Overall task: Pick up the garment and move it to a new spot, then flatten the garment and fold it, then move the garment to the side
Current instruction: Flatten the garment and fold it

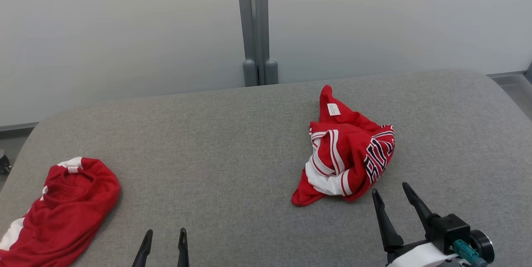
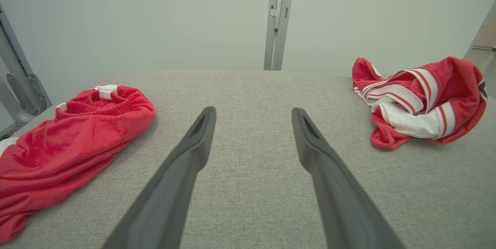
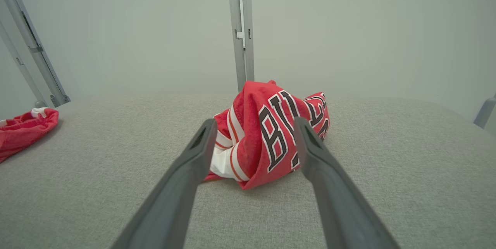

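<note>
Since the left tool (image 1: 166, 231) and right tool (image 1: 390, 188) gape empty, the right should pinch deep into the jersey (image 1: 353, 154), clear of the desk (image 1: 232, 142).

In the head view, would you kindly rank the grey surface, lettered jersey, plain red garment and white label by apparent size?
1. grey surface
2. lettered jersey and plain red garment, too alike to rank
3. white label

Red shorts (image 1: 66, 204) with an elastic waistband are lying crumpled at the left edge of the grey fabric-covered table (image 1: 216, 154). A grey metal post (image 1: 254, 30) is standing behind it, against the pale wall (image 1: 124, 30).
</note>
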Controlling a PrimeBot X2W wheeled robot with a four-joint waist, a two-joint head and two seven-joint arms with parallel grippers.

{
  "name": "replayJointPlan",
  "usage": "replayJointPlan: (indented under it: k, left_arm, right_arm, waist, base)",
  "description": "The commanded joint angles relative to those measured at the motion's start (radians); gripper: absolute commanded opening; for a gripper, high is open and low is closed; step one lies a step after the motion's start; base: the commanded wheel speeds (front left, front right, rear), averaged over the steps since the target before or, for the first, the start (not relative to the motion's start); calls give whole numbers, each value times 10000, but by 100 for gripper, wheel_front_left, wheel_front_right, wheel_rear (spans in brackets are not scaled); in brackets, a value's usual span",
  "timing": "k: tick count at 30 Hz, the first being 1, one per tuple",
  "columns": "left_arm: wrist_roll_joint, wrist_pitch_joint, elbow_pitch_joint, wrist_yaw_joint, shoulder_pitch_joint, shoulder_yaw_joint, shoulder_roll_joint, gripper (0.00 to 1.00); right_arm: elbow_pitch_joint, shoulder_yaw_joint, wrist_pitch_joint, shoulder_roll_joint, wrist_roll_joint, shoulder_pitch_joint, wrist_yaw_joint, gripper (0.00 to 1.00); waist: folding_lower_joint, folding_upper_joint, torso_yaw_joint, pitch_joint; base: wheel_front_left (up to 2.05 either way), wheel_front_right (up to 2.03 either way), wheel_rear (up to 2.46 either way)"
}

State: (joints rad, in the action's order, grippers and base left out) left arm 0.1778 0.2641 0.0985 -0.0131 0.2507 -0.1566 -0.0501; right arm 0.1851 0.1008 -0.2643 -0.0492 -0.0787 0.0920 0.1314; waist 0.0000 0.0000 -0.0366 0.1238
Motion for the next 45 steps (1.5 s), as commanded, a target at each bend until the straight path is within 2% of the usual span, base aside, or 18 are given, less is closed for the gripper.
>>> replayJointPlan:
  k: [1, 5, 9, 15, 17, 28, 36, 40, 41, 42, 45]
  left_arm:
    - [-67, 6, 12, 41, -169, 3, -5, 100]
    - [-89, 6, 206, 229, -334, -203, -5, 100]
    - [-460, 6, 748, 702, -928, -631, -5, 100]
    - [-663, 6, 1765, 1204, -2506, -1454, -10, 100]
    - [-578, 4, 2359, 1343, -3464, -2098, -15, 100]
    - [494, 6, 4523, 1440, -6996, -4881, -34, 100]
    - [795, 5, 6052, 1442, -8419, -5458, -25, 100]
    - [936, 5, 6333, 1442, -8859, -5803, -27, 100]
    - [972, 5, 6291, 1443, -8929, -5866, -40, 88]
    - [960, 5, 6196, 1443, -9028, -5897, -96, 3]
    - [793, 7, 5970, 1443, -9196, -6192, -202, 0]
  right_arm:
    - [1, -13, -3, -22, -77, -60, -14, 100]
    - [-41, 37, -3, -20, -47, -134, -14, 100]
    - [-39, 182, -3, -25, 75, -299, -14, 100]
    - [-102, 162, -3, -23, 291, -757, -14, 100]
    - [-154, 82, -3, -22, 334, -956, -14, 100]
    - [-388, -33, -3, -15, 206, -1703, -14, 100]
    - [-447, -30, -3, -15, -124, -2141, -14, 100]
    - [-435, -31, -3, -15, -210, -2273, -14, 100]
    - [-431, -36, -3, -15, -243, -2280, -14, 100]
    - [-425, -49, -3, -17, -266, -2277, -14, 100]
    - [-387, -24, -3, -15, -323, -2297, -14, 100]
  waist:
    - [0, 0, -11, -4]
    - [0, 0, -80, -117]
    - [0, 0, -309, -427]
    - [0, 0, -836, -1154]
    - [0, 0, -1126, -1542]
    - [0, 0, -1984, -3310]
    - [0, 0, -2460, -4020]
    - [0, 0, -2589, -4138]
    - [0, 0, -2605, -4143]
    - [0, 0, -2622, -4137]
    - [0, 0, -2683, -4085]
  base:
    - [0, 0, 0]
    - [0, 0, 0]
    - [0, 0, 0]
    - [0, 0, 0]
    - [0, 0, 0]
    - [0, 0, 0]
    - [0, 0, 0]
    - [0, 0, 0]
    - [0, 0, 0]
    - [0, 0, 0]
    - [0, 0, 0]
